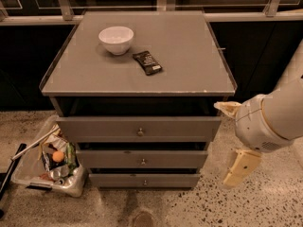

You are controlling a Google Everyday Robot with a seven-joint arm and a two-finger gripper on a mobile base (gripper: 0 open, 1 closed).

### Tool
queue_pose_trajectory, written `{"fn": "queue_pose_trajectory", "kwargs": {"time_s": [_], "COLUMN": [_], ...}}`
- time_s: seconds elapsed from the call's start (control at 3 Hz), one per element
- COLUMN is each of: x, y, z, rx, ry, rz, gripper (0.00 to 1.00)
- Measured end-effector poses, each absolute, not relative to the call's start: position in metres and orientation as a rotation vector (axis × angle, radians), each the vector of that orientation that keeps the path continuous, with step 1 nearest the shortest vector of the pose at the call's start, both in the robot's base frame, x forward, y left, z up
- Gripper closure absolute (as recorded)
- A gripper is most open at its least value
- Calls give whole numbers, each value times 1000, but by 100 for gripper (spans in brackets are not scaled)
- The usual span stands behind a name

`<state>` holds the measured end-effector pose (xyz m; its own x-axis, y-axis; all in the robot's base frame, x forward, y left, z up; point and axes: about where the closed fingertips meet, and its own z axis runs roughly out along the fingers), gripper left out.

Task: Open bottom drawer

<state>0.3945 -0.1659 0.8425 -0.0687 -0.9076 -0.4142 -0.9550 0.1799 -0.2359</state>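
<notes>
A grey cabinet (189,56) has three drawer fronts. The bottom drawer (118,180) is the slimmest and lowest one, with a tiny central metal knob (145,182), and it looks pushed in. My gripper (234,138) hangs to the right of the cabinet, about level with the middle drawer (109,159). Its two cream fingers (241,167) are spread wide apart, and it holds nothing. It touches neither the cabinet nor any drawer.
A white bowl (116,39) and a dark snack bar (147,62) lie on the cabinet top. A clear bin of rubbish (49,162) stands on the speckled floor (265,202) at the cabinet's lower left. A dark wall with a metal rail (255,16) runs behind.
</notes>
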Motion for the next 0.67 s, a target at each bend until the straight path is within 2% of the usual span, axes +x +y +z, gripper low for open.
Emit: {"fn": "queue_pose_trajectory", "kwargs": {"time_s": [0.67], "x": [429], "y": [-175], "z": [779], "rx": [-1733], "ry": [1972], "rz": [128], "gripper": [0]}}
